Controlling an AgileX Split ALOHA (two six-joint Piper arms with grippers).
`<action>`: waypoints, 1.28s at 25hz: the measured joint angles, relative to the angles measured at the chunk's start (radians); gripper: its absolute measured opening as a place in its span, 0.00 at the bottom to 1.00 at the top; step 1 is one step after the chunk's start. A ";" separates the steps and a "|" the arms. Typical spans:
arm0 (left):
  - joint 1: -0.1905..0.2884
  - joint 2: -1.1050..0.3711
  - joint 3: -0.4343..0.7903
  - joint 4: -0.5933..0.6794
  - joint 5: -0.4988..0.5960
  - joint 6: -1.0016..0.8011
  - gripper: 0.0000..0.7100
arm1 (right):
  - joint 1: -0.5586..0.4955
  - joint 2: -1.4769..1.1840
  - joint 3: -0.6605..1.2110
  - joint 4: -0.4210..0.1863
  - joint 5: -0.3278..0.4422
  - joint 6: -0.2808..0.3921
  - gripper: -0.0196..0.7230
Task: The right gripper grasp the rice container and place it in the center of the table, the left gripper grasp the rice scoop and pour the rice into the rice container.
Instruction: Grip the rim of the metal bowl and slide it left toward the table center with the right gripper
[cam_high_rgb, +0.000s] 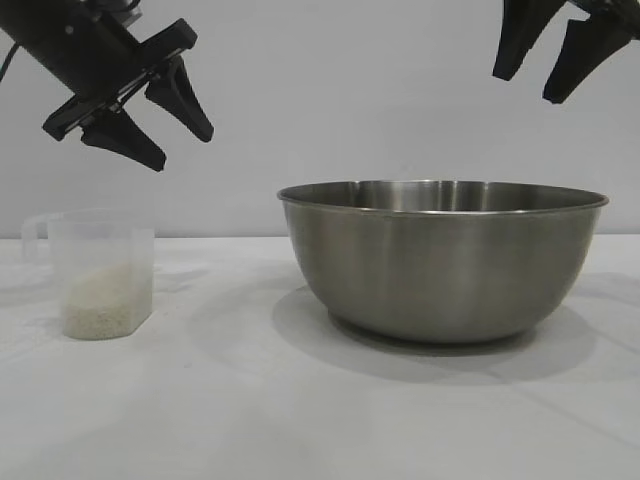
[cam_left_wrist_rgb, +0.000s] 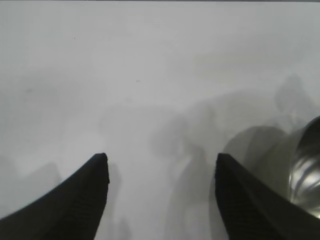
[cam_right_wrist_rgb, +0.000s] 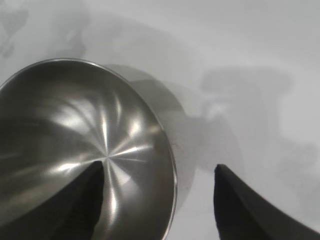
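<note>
The rice container (cam_high_rgb: 442, 262), a big steel bowl, stands empty on the white table (cam_high_rgb: 250, 410), right of centre. High above its right rim hangs my right gripper (cam_high_rgb: 535, 88), open; in the right wrist view one fingertip is over the bowl's inside (cam_right_wrist_rgb: 75, 145) and the other over bare table, gripper (cam_right_wrist_rgb: 160, 167) straddling the rim from above. The rice scoop (cam_high_rgb: 100, 272), a clear cup with a loop handle, stands at the left with white rice (cam_high_rgb: 105, 300) in its bottom. My left gripper (cam_high_rgb: 185, 150) hangs open above and slightly right of the scoop, holding nothing.
A plain white wall stands behind the table. In the left wrist view the bowl's edge (cam_left_wrist_rgb: 305, 170) shows at one side beyond the left gripper (cam_left_wrist_rgb: 162, 157); bare tabletop lies between scoop and bowl.
</note>
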 joint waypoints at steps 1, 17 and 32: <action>0.000 0.000 0.000 0.000 0.001 0.000 0.62 | 0.000 0.000 0.000 -0.001 0.000 0.000 0.63; 0.000 0.000 -0.002 0.000 0.001 0.001 0.62 | 0.015 0.000 0.000 -0.091 0.000 0.339 0.63; 0.000 0.000 -0.002 0.000 0.022 0.001 0.62 | 0.118 -0.013 0.238 -0.241 -0.004 0.393 0.63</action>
